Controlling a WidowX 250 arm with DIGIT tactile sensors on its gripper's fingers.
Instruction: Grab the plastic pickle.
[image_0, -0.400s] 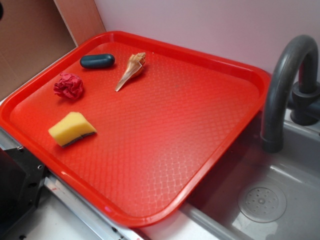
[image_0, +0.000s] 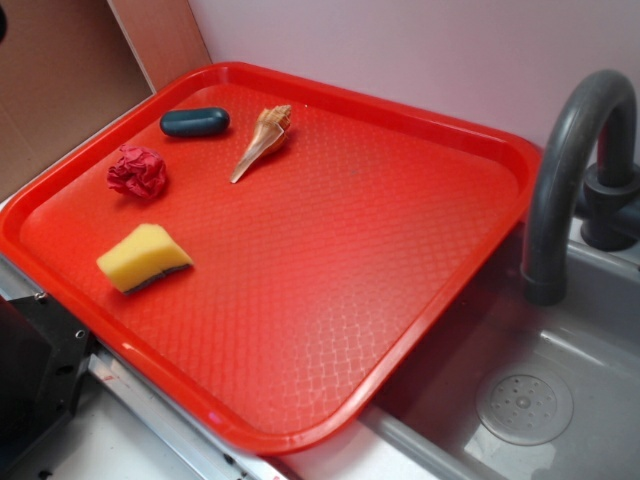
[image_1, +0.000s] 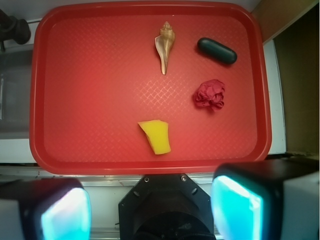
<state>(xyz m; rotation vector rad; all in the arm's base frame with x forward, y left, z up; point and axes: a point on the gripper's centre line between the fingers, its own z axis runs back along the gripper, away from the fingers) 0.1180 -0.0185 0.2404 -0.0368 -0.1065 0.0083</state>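
The claw (image_1: 150, 210) is hanging nearest the wrist camera, its two pads (image_1: 235, 210) standing wide apart with nothing between them, positioned off the near edge of the red tray (image_1: 100, 160) and touching none of the items. The tray is lying on the counter (image_0: 130, 440) beside a grey sink (image_0: 560, 390), with a dark curved faucet (image_0: 565, 180) rising at the sink's far side. Working outward from the claw in the wrist view, the yellow sponge (image_1: 156, 136) is sitting closest, near the tray's near edge and roughly at mid-width, its dark scouring face showing along one side in the exterior view. Beyond it and to the right, the wrinkly red paper ball (image_1: 210, 94) is resting flat on the tray surface. Further out, the tan seashell (image_1: 165, 46) is lying with its point directed back toward the claw. The plastic pickle (image_1: 217, 50) is lying on its side near the tray's far right corner, just beside the seashell but apart from it, and well apart from the claw.
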